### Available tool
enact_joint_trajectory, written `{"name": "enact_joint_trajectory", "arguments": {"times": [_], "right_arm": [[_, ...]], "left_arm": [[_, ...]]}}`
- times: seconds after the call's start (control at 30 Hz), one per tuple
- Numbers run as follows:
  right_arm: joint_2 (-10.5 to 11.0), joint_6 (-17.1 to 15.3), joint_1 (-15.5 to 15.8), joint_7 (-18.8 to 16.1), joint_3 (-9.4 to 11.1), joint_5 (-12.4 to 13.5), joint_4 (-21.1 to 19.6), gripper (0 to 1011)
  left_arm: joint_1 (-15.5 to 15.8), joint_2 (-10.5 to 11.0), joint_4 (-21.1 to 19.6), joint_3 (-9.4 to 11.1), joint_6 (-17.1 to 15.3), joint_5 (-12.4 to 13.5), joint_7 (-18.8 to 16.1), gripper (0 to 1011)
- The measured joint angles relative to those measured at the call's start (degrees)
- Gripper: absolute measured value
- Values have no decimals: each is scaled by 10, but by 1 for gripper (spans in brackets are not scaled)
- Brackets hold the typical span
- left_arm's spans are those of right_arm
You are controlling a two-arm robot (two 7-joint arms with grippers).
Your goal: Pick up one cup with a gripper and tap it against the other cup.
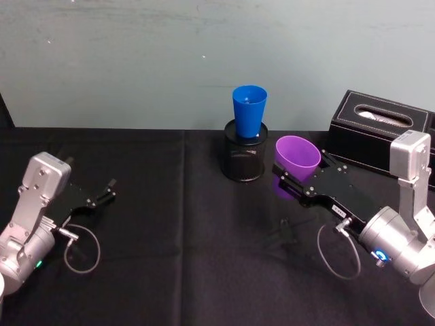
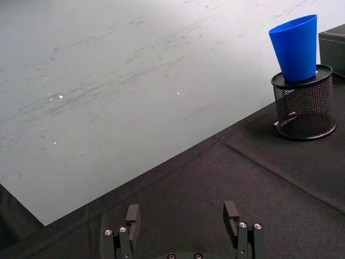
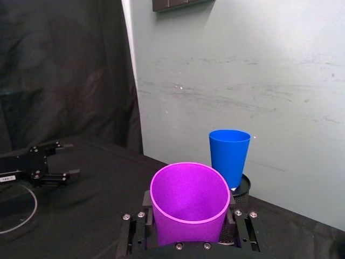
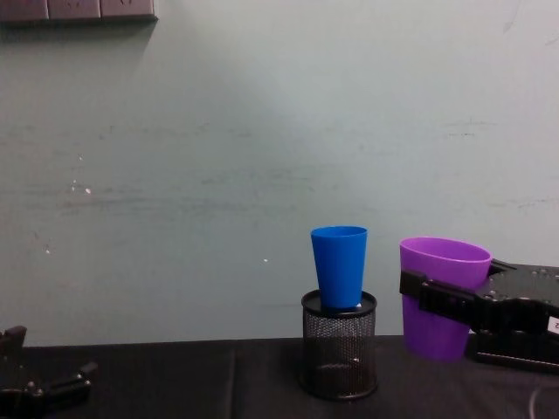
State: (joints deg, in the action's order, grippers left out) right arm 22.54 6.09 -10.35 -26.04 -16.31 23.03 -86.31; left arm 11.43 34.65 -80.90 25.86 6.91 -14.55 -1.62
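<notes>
Before a scuffed pale grey-green painted wall, on a black cloth-covered surface, beside a black fabric curtain.

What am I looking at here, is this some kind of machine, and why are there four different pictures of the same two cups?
It is a robot with two arms, seen through four of its own cameras: one on its head looking down, one on its chest looking across the table, and one on each wrist. On the black table stands a mesh pen holder with a blue cup sitting on its flat top. A black tissue box lies farther to the robot's right. The right gripper has its fingers shut on a purple cup, held near the blue cup but not touching it. The left gripper rests open and empty on the robot's left.
</notes>
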Motion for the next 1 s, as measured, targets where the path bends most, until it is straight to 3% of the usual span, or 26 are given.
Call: {"name": "enact_joint_trajectory", "arguments": {"times": [0.37,1.0], "right_arm": [[0,1,0,0,0,0,2,731],[3,14,1,-14,-14,2,40,731]], "left_arm": [[0,0,0,0,0,0,0,1011],[0,0,0,0,0,0,0,1011]]}}
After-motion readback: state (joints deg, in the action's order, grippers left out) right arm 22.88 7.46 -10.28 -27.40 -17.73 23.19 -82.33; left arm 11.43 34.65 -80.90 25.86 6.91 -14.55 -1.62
